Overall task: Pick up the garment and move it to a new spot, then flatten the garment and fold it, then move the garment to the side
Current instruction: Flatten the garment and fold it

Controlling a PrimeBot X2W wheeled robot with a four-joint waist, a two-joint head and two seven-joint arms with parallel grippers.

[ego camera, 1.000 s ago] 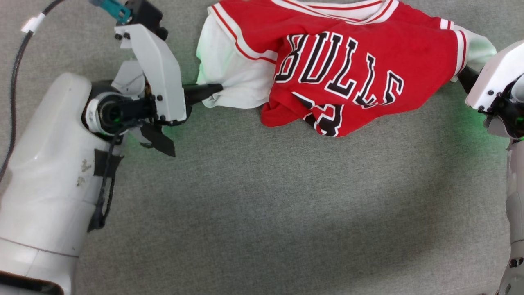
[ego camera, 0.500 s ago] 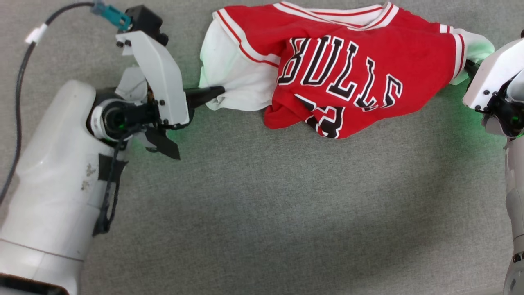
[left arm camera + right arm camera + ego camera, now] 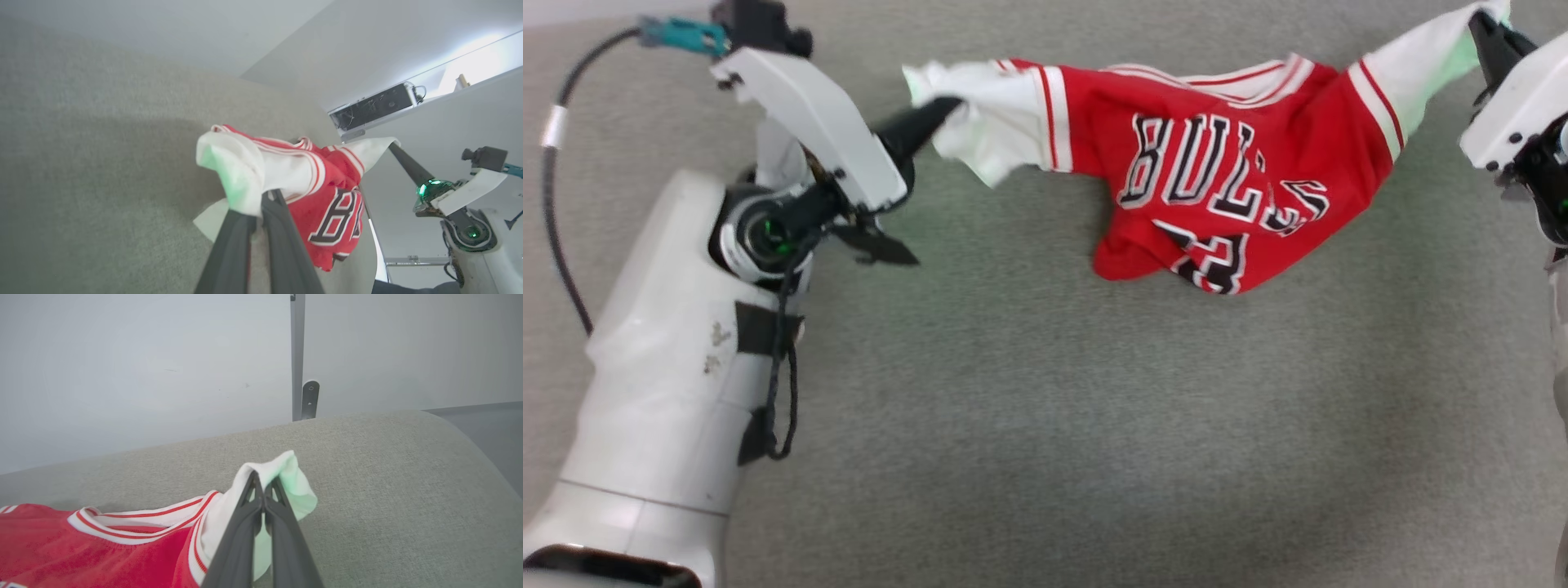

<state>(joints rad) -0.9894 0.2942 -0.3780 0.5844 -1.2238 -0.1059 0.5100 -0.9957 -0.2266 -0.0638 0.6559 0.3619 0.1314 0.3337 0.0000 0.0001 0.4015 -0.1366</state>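
Garment [image 3: 1217, 188] red, white-sleeved, strung between end effectors

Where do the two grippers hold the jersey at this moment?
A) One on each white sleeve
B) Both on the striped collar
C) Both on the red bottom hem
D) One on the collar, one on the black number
A: the left gripper is shut on one white sleeve of the garment, and the right gripper is shut on the other sleeve.
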